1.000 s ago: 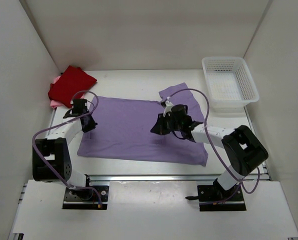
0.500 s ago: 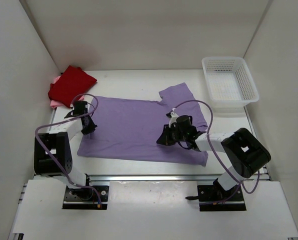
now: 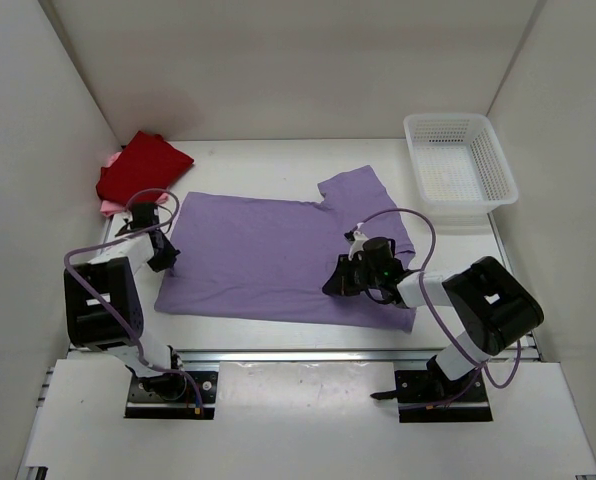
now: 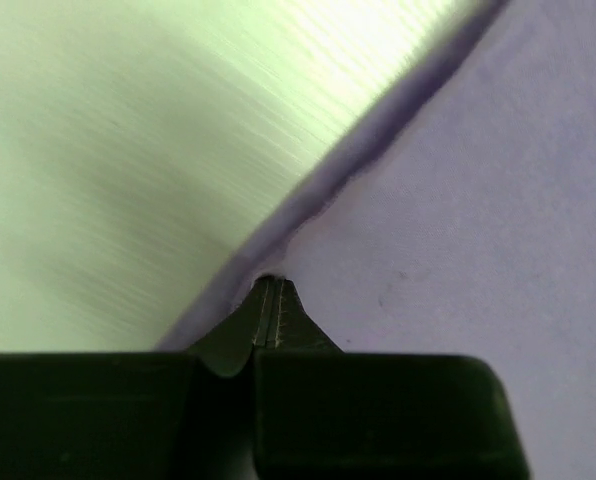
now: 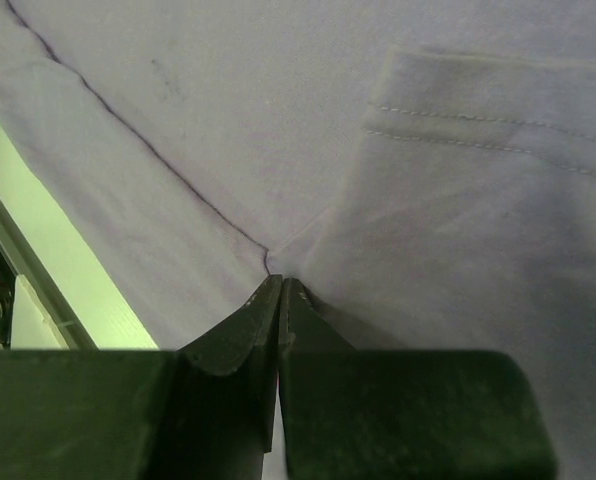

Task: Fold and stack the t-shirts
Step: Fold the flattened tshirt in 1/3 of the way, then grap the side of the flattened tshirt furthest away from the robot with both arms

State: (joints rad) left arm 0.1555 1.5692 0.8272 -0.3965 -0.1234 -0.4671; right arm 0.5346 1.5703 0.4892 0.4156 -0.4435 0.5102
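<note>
Left gripper: closed, fingers pressed together on the left edge of the lavender t-shirt, where the hem puckers at the tips; the arm is folded low, wrist tipped down to the table.
Right gripper: closed as well, with a pinch of the same shirt held near its front right part and creases running out from the tips.
Shirt in hand: spread flat mid-table, one sleeve laid out at the far right.
Other shirts: dark red t-shirt folded in the far left corner, laid over the pink t-shirt, of which only an edge is seen.
Surroundings: white mesh basket in the far right corner, near the sleeve, not touching it.
</note>
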